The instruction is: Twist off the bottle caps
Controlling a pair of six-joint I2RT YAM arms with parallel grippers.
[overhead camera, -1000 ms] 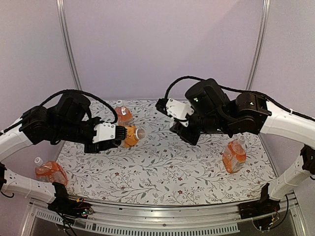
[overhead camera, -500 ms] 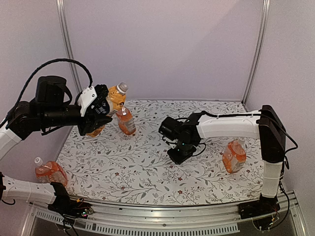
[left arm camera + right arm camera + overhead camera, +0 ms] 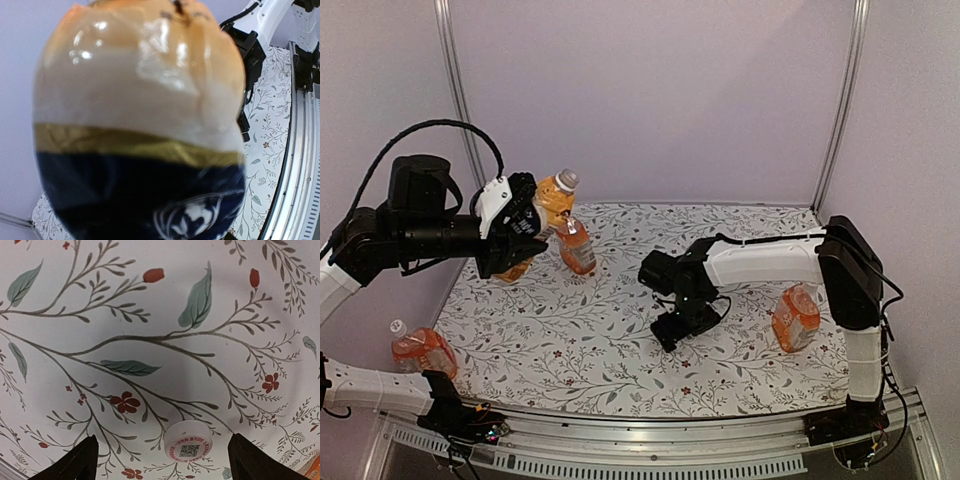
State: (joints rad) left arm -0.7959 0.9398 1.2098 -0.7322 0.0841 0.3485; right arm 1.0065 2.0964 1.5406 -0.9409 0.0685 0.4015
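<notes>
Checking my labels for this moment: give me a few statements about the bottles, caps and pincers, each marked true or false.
1. The left pincer holds a dark-labelled bottle up off the flowered mat. True.
2. The right pincer is clamped on a cap. False: it is open, and a loose white cap lies on the mat between its fingers.
3. The bottle by the left edge is capped. True.
4. The right pincer grips the bottle at the right. False: that bottle stands alone, apart from it.
</notes>
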